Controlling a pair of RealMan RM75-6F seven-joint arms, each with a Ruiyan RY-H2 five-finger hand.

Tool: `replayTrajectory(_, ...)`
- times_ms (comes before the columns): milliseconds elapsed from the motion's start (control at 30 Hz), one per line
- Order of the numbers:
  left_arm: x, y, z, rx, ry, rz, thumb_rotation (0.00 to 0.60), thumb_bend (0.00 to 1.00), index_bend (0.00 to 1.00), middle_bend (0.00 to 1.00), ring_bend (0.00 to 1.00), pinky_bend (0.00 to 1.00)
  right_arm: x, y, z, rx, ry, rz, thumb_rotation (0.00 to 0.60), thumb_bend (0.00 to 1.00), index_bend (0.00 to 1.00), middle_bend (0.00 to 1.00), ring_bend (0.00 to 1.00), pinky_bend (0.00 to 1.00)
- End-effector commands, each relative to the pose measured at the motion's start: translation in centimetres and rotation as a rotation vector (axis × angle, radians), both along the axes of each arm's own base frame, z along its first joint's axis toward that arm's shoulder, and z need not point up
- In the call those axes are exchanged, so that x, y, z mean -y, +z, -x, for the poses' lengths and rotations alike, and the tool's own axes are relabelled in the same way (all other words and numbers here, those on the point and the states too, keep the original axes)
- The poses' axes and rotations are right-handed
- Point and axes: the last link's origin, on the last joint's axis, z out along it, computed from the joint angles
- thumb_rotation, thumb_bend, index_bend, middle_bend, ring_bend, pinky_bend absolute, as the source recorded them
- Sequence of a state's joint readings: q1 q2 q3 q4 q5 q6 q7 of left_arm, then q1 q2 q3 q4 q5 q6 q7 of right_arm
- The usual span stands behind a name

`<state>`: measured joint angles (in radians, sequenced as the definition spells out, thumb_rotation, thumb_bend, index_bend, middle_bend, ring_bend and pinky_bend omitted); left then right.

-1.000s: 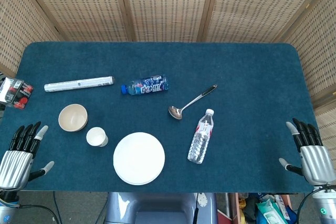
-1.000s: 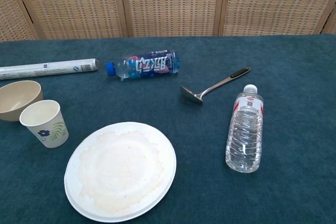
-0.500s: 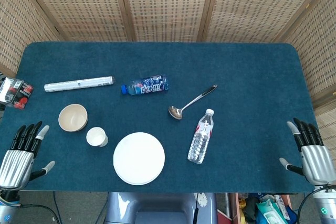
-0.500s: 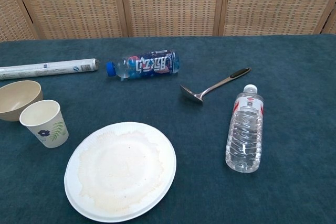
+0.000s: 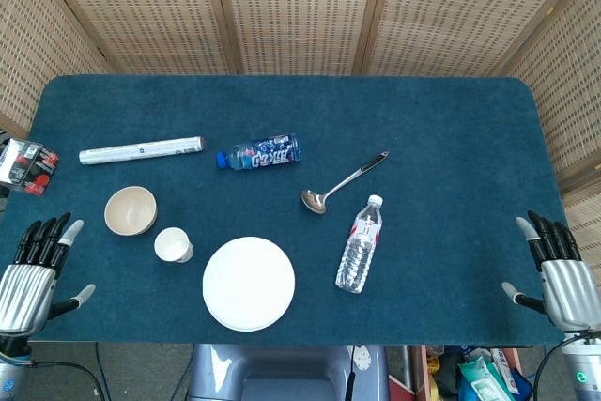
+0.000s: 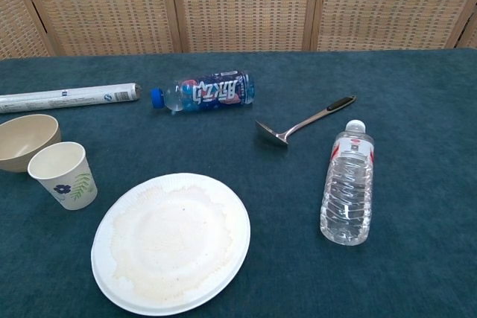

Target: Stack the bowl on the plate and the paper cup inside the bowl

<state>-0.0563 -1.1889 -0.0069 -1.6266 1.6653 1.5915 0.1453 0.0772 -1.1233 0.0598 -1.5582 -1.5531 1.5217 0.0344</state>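
On table [image 5: 451, 138]: two bottles [image 5: 262, 152] [image 5: 361, 244], one ladle [image 5: 343, 181]

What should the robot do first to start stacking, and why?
Probably reach the left hand toward the bowl. Both hands are open and hold nothing, the plate is bare, and the bowl sits nearest the left hand, beside the paper cup.

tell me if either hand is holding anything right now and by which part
Nothing is held. The left hand and right hand are both empty, fingers apart, at the table's near corners, away from the beige bowl, white paper cup and white plate.
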Motion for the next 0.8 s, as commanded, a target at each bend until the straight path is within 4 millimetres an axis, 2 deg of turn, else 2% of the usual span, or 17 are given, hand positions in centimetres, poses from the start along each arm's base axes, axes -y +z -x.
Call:
replayTrajectory(33, -1.1, 0.8, 0.7, -0.013, 0.018, -0.006, 0.600, 0.13, 0.00, 0.00, 0.00, 0.00, 0.0, 0.0, 0.0, -0.001, 0.001, -0.001, 0.600, 0.14, 0.01, 0.00, 0.00, 0.00)
replayTrajectory(167, -3.0, 1.5, 1.8, -0.026, 0.044, -0.002, 0.600, 0.15, 0.01, 0.00, 0.00, 0.00, 0.0, -0.1, 0.0, -0.002, 0.001, -0.003, 0.600, 0.14, 0.01, 0.00, 0.00, 0.00)
replayTrajectory(400, -6.7, 1.4, 4.0, -0.071, 0.109, 0.030, 0.600, 0.16, 0.11, 0.00, 0.00, 0.00, 0.1, -0.1, 0.0, -0.001, -0.002, -0.003, 0.600, 0.14, 0.01, 0.00, 0.00, 0.00)
replayTrajectory(800, -10.6, -0.9, 5.2, -0.124, 0.151, 0.102, 0.600, 0.26, 0.25, 0.00, 0.00, 0.00, 0.1, -0.1, 0.0, 0.001, -0.004, -0.004, 0.600, 0.14, 0.01, 0.00, 0.00, 0.00)
